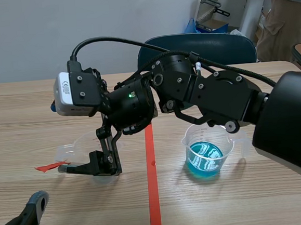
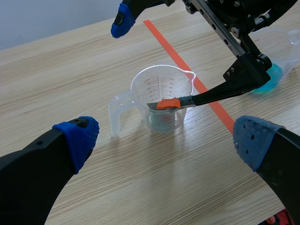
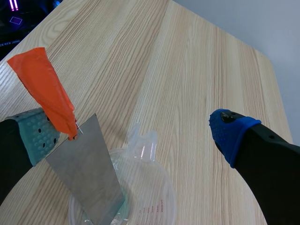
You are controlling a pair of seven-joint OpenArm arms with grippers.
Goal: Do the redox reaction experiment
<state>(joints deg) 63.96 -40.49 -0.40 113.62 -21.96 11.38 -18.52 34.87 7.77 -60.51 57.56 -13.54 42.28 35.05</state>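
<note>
In the scene view the right arm [image 1: 217,94] reaches from the right edge past the orange tape line [image 1: 153,195] to the left half of the table [image 1: 251,203]. It hangs over a clear beaker [image 1: 80,143] at the centre left, where an orange tag [image 1: 50,165] sticks out beside the rim. A second beaker of blue liquid [image 1: 206,159] stands right of the line, well apart. The left arm [image 1: 18,224] lies low in the bottom left corner. In the left wrist view the left gripper [image 2: 166,138] is spread wide and holds nothing, and the clear beaker sits at the centre of the frame ahead of it. A metal strip [image 2: 153,107] carrying the tag crosses the rim, and a black finger [image 2: 243,77] of the other arm comes down from the upper right to meet it. In the right wrist view the right gripper [image 3: 133,136] is also wide. The strip stands slanted in the beaker at the bottom left, leaning on the grey-green pad [image 3: 33,136], while the blue pad [image 3: 232,133] at the right is well apart from it. The strip is therefore touched, not pinched. I judge the step in hand to be setting the strip into the clear beaker. The next move likely calls for lifting the right arm straight off so that the strip is not dragged out or the beaker tipped. The blue liquid would then be brought to it.
</note>
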